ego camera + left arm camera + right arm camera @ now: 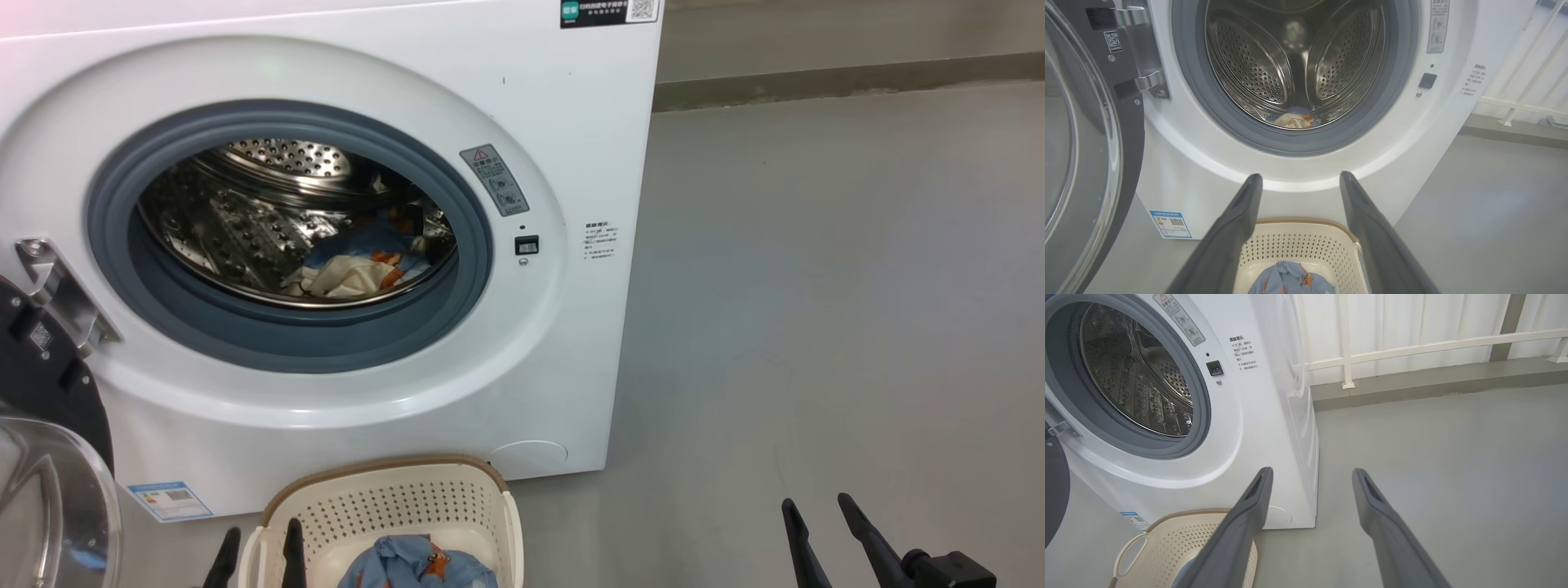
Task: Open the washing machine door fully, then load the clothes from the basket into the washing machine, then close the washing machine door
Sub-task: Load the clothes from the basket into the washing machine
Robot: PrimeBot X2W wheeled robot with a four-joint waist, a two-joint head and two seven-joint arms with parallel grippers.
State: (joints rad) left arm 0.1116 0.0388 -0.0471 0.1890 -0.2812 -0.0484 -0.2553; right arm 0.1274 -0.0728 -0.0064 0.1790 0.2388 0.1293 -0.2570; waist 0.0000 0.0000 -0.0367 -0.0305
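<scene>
1. Starting at our own arms: the left gripper (pixel 1300 176) hangs with both dark fingers spread wide and nothing between them, over the left end of the basket (pixel 384 467). We judge it is placed there to drop onto the next garment.
2. The right gripper (pixel 815 500) is likewise spread and empty. It sits over bare grey floor (pixel 816 286) well to the right, probably to stay out of the loading path.
3. The cream perforated basket stands just in front of the washing machine (pixel 531 98), below its mouth, which makes for a short lift. A light blue garment (pixel 416 563) with orange print lies in it, not yet loaded.
4. The washing machine door (pixel 49 384) is swung out left on its metal hinge (pixel 57 294), clear of the opening. Its inner black face carries a small QR sticker.
5. A blue label (pixel 170 500) at the lower corner has a QR code; the print is too small to read.
6. In the steel drum (pixel 245 220), a cream cloth and blue-orange pieces (pixel 351 273) lie at the bottom.
7. Right of the mouth are a grey warning label (pixel 494 180) with a red triangle and a block of Chinese text (pixel 600 241). A dark QR sticker (pixel 608 12) sits at the top corner. We can read none of it.
</scene>
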